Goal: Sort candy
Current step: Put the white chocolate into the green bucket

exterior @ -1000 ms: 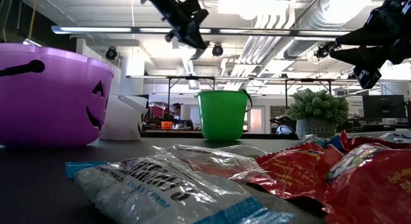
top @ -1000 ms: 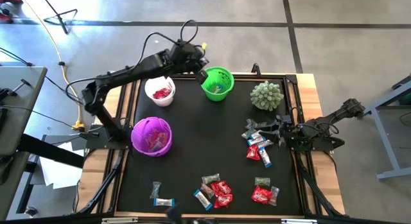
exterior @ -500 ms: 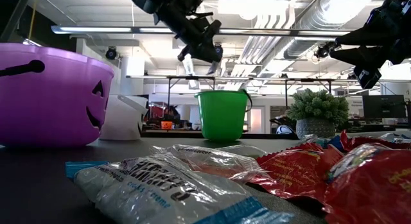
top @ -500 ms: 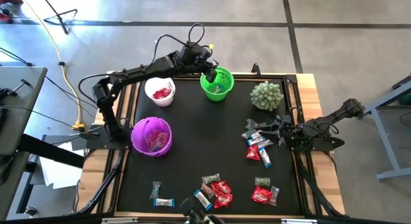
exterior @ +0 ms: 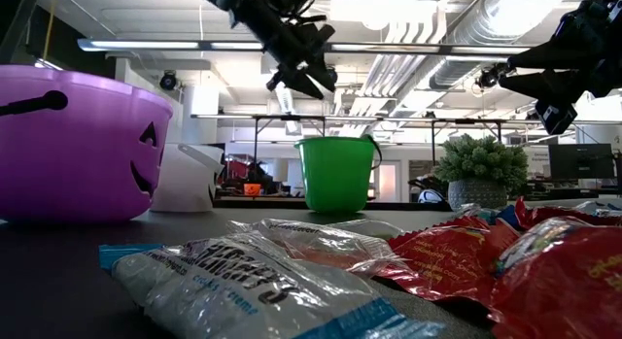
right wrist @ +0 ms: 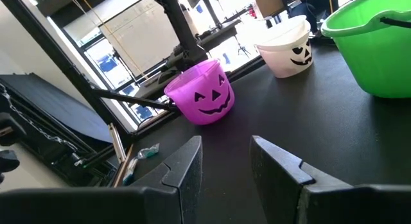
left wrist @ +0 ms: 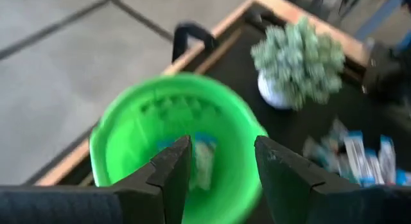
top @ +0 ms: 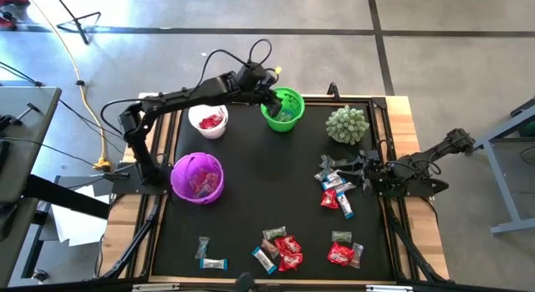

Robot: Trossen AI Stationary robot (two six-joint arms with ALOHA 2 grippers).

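High view: left gripper [top: 273, 100] open over green bucket [top: 282, 110]; right gripper [top: 368, 176] open beside candy [top: 336, 192].

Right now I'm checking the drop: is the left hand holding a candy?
No; the left hand hangs open and empty over the green bucket, a candy lying inside.

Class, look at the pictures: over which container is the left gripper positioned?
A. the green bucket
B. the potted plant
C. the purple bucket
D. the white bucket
A: in the high view the left gripper is at the rim of the green bucket, and the left wrist view looks straight down into it between open fingers.
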